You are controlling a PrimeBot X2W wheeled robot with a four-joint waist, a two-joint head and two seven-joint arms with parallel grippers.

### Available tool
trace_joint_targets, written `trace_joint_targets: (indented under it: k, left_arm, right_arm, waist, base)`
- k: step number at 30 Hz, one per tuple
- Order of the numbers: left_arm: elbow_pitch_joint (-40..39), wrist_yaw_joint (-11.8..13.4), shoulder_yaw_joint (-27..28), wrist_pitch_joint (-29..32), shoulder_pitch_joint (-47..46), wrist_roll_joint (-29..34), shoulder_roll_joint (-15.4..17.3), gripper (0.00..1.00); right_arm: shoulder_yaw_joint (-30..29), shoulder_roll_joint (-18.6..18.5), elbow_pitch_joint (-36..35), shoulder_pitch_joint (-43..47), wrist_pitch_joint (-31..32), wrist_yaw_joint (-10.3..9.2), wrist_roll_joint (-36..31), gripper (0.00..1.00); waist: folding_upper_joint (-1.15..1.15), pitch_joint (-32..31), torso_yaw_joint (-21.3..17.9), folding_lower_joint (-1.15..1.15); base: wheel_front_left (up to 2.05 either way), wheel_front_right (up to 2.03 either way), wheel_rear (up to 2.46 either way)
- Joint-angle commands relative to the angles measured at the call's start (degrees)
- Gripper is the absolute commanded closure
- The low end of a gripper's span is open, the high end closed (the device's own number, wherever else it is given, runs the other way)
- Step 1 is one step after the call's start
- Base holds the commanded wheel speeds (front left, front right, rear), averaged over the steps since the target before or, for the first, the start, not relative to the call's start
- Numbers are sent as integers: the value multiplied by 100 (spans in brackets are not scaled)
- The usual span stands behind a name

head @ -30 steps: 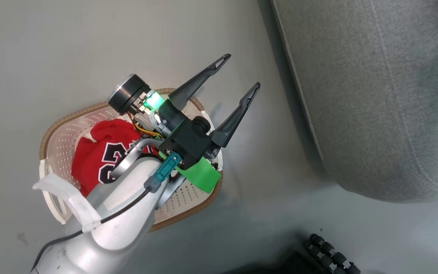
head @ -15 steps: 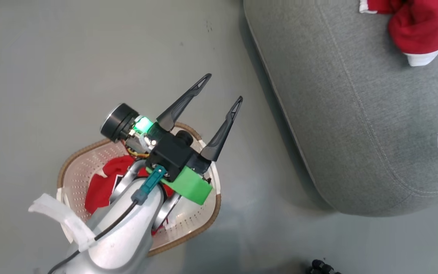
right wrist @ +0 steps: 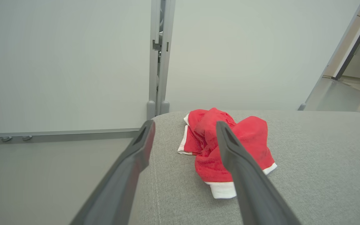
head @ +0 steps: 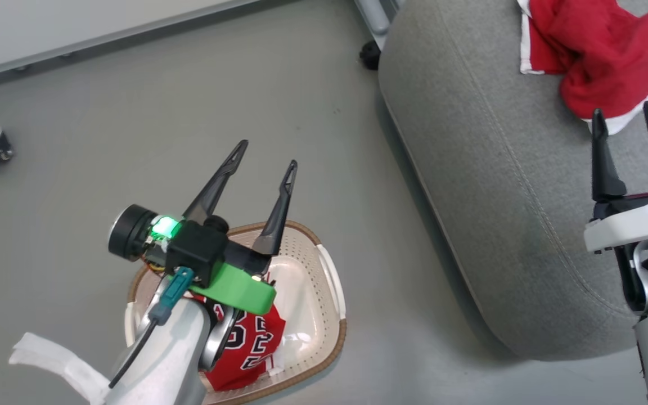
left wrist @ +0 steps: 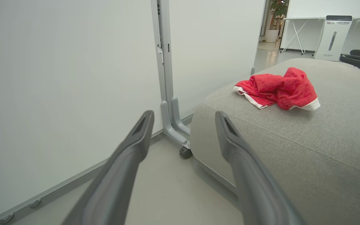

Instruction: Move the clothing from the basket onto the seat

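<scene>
Left gripper (head: 268,153), jaws spread and empty, above the basket (head: 324,351) holding the number-23 jersey (head: 248,343); plain red garment (head: 599,50) already on the seat (head: 498,197) by the right gripper (head: 623,108), jaws likewise spread; the left should tip down and pinch a raised fold.

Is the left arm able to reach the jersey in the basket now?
Probably yes: the left gripper hangs open over the basket, nothing lies on the jersey, but it points away, so the wrist must tilt down.
</scene>
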Motion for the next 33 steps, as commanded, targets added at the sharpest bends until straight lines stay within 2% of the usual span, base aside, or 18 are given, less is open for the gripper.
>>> trace_joint_targets:
  k: [1, 18, 25, 33]
  left_arm:
    - [-30, 32, 100, -4, 146, -38, -7, 0]
    - [-54, 126, 1483, -5, 1186, -52, -269, 0]
    - [4, 46, 1945, -5, 1592, 28, -374, 0]
    - [-18, -62, 2181, -5, 1970, 180, -495, 0]
  right_arm:
    - [55, 20, -68, 102, -26, -6, 24, 0]
    - [763, 368, -320, 707, -27, -6, 13, 0]
    - [874, 567, -421, 1055, -26, -6, -45, 0]
    - [832, 756, -625, 1581, -26, -6, -68, 0]
  waist:
    - [56, -272, 319, 0]
    - [56, -1036, 1341, 0]
    - [56, -1284, 1555, 0]
    - [56, -1500, 1645, 0]
  base:
    - [0, 0, 0]
    - [0, 0, 0]
    - [0, 0, 0]
    - [0, 0, 0]
